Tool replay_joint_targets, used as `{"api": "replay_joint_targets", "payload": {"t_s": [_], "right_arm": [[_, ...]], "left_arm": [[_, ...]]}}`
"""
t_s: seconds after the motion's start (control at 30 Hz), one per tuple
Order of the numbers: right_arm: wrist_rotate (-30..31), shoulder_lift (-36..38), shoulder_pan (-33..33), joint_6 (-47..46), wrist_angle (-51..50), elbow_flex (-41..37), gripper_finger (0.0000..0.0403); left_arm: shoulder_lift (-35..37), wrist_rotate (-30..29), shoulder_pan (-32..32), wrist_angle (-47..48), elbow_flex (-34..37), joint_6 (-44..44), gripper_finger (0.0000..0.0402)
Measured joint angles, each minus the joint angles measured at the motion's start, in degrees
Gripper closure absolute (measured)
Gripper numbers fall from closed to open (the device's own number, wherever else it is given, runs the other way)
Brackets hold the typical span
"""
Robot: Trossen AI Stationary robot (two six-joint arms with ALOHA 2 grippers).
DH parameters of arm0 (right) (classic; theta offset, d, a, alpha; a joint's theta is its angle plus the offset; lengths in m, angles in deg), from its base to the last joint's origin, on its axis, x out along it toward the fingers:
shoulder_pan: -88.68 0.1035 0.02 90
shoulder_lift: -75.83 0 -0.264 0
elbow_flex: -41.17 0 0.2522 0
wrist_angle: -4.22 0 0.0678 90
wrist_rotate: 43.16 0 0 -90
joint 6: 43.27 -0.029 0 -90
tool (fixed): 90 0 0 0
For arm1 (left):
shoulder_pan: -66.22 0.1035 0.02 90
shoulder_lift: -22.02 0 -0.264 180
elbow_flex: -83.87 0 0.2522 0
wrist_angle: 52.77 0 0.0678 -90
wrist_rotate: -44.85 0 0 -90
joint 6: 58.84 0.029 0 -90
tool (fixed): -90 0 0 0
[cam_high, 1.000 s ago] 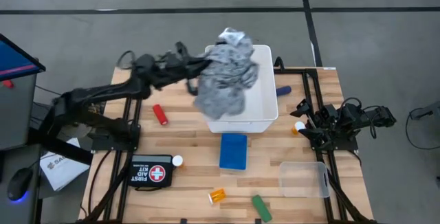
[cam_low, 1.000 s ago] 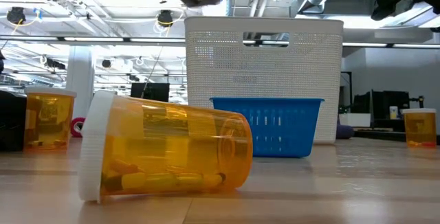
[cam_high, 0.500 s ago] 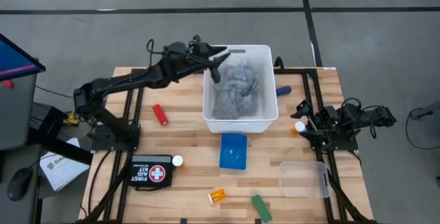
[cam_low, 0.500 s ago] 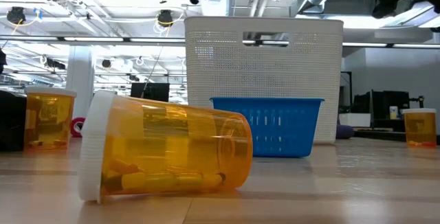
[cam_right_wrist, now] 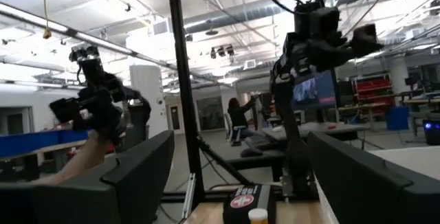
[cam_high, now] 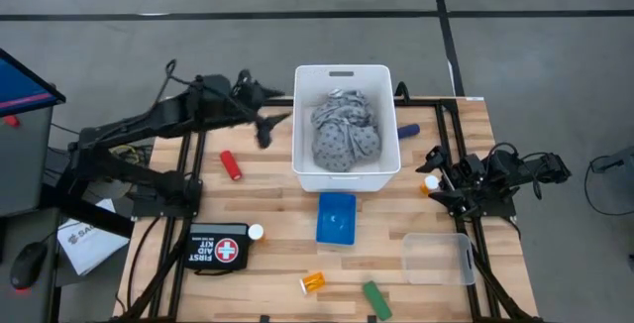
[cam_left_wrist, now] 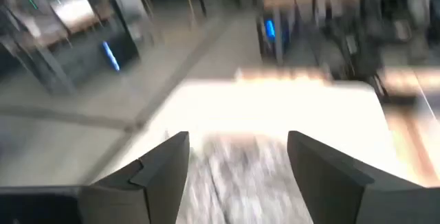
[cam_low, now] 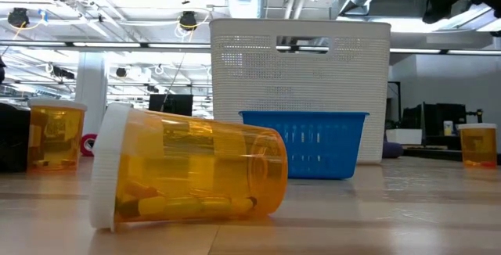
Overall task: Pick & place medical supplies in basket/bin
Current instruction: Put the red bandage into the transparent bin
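Observation:
The grey patterned cloth [cam_high: 345,131] lies bunched inside the white bin [cam_high: 300,115] at the table's far middle. My left gripper [cam_high: 271,125] hovers open just left of the bin; in its wrist view the blurred cloth [cam_left_wrist: 240,176] shows between its open fingers [cam_left_wrist: 158,172], farther off. My right gripper [cam_high: 436,177] waits open at the right edge beside an orange pill bottle [cam_high: 431,181]. Lying loose on the table are a red stick [cam_high: 231,164], a blue stick [cam_high: 408,130], a green stick [cam_high: 375,299] and an orange bottle [cam_high: 313,282] on its side [cam_low: 184,178].
A blue basket [cam_high: 336,218] stands in front of the bin. A first aid kit [cam_high: 218,249] with a white-capped bottle [cam_high: 256,231] sits near left, a clear container [cam_high: 437,258] near right. Upright bottles [cam_low: 53,138] [cam_low: 478,145] show in the low view.
My left gripper has opened and let go of the cloth, which hung over the bin's left wall and has dropped into the bin in a heap. The gripper has then drawn back toward the table's left, clear of the bin.

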Motion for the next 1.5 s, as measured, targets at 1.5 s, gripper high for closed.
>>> {"api": "replay_joint_targets", "payload": {"t_s": [1.5], "right_arm": [[0.7, 0.0, 2.6, -8.0, -1.1, 0.0, 0.0075]], "left_arm": [[-3.1, -7.7, -2.7, 28.0, 36.8, -81.2, 0.0148]]}}
